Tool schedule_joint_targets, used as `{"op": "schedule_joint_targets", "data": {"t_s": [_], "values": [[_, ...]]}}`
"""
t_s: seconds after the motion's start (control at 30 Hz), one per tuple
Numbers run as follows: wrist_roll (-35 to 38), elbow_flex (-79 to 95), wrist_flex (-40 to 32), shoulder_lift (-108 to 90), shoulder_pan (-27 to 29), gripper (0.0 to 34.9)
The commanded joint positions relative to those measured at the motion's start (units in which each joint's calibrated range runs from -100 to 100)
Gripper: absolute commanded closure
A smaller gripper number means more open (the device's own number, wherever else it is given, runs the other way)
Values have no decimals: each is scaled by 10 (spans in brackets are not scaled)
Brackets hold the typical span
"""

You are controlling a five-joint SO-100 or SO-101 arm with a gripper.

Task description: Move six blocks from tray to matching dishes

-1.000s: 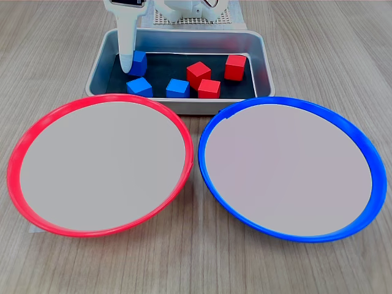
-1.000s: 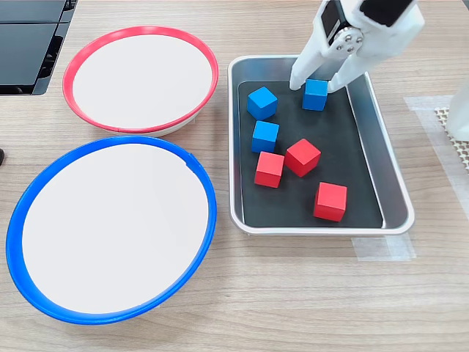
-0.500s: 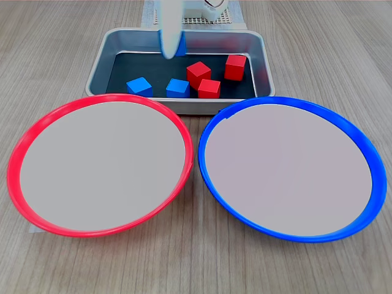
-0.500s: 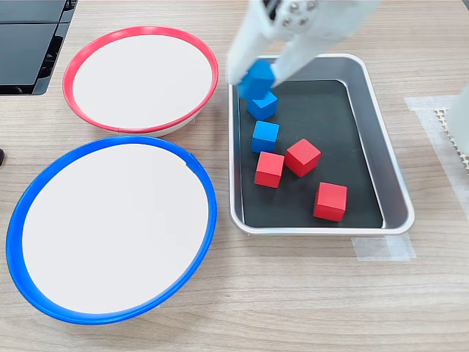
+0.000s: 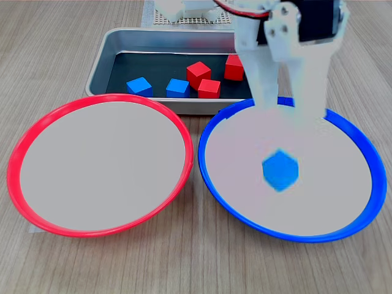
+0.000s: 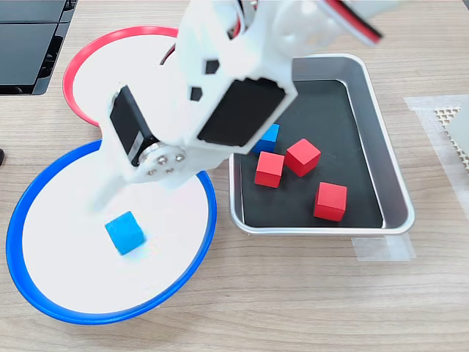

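Moved since half a second ago: my gripper (image 5: 288, 113), jaws now apart and empty, from tray (image 5: 101, 58) to blue dish (image 5: 361, 144), blue block (image 5: 280, 170) released inside it.

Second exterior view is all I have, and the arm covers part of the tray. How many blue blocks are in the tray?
Observer: Two blue blocks, side by side in the first exterior view, near the wall of the tray that faces the dishes.
Operator: Is the gripper open? I see one finger only.
Observer: Yes. In the first exterior view the gripper has two fingers apart, and the third blue block, blurred over the blue dish, touches neither.
Operator: Anything in the red dish?
Observer: No. The first exterior view shows the whole red dish without a block.
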Motion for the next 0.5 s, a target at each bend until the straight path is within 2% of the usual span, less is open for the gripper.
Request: {"op": "schedule_joint_targets", "data": {"t_s": [0.0,0.07,0.1,0.3,0.37,0.4,0.43,0.47], "values": [[12,19,36,-35,-1,163],[12,30,87,-69,3,233],[10,41,150,-107,10,346],[-8,130,323,-230,33,346],[-28,179,342,-267,37,346],[-40,204,348,-283,36,338],[-63,240,348,-302,32,287],[-70,251,348,-307,30,272]]}}
